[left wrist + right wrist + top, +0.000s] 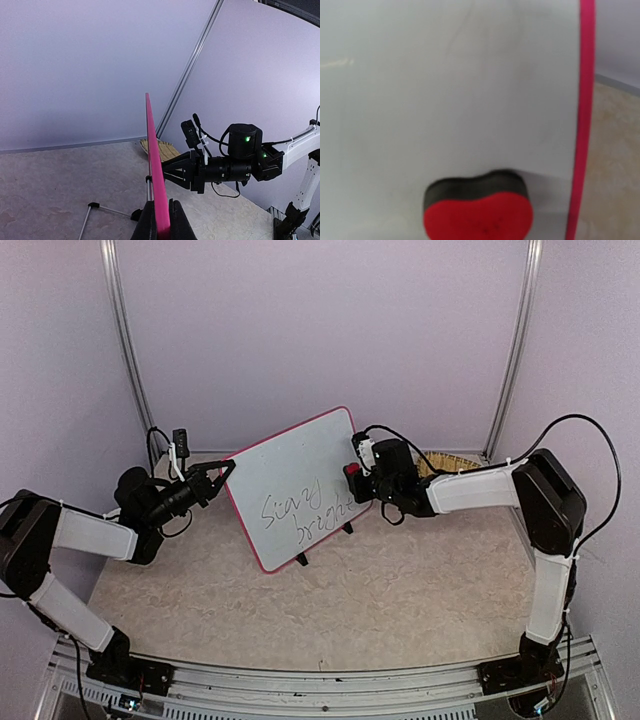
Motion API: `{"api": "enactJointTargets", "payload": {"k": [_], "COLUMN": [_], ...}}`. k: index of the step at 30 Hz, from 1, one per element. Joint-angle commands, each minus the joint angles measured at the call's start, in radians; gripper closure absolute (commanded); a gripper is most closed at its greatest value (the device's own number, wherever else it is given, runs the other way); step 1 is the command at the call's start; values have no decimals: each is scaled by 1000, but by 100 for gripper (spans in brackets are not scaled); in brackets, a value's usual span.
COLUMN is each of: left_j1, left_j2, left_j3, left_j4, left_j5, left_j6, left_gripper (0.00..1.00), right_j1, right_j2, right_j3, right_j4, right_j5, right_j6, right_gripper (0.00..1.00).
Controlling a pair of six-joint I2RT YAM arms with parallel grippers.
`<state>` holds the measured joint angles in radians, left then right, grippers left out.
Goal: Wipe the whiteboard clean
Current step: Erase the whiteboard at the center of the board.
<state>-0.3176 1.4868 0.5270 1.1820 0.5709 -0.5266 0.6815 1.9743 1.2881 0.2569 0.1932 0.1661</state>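
Note:
The whiteboard [290,475] stands tilted on the table, pink-red framed, with marker scrawl [300,515] across its lower half. My left gripper [226,471] is shut on the frame's left edge; in the left wrist view the pink frame [155,165] runs edge-on up from between the black pads [145,222]. My right gripper [356,476] is at the board's right edge, shut on a red eraser [352,471]. The right wrist view shows that eraser [477,215] with its black felt pressed to the white surface [445,90], near the frame [584,100]. The right fingers are hidden there.
A wicker basket [445,462] lies behind my right arm at the back right, also visible as the basket [162,149] past the board. The board's black-tipped wire feet [92,205] rest on the speckled tabletop [400,580]. Purple walls enclose the back and sides.

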Motion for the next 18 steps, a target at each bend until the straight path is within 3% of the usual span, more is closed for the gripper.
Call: {"api": "enactJointTargets", "payload": {"k": [1, 18], "left_j1": [-29, -29], "left_j2": [20, 13], "left_j3": [3, 3], "left_j4": [-15, -21], "left_j5": [143, 140], "left_j6": [56, 60], "left_gripper": [100, 100], "right_j1": [33, 35], "right_j2": [-1, 20], "right_j3": [-15, 231], "right_j4": [-36, -114], "right_j5": [-2, -7], "right_j6": [-13, -63], "right_gripper": [82, 82]}}
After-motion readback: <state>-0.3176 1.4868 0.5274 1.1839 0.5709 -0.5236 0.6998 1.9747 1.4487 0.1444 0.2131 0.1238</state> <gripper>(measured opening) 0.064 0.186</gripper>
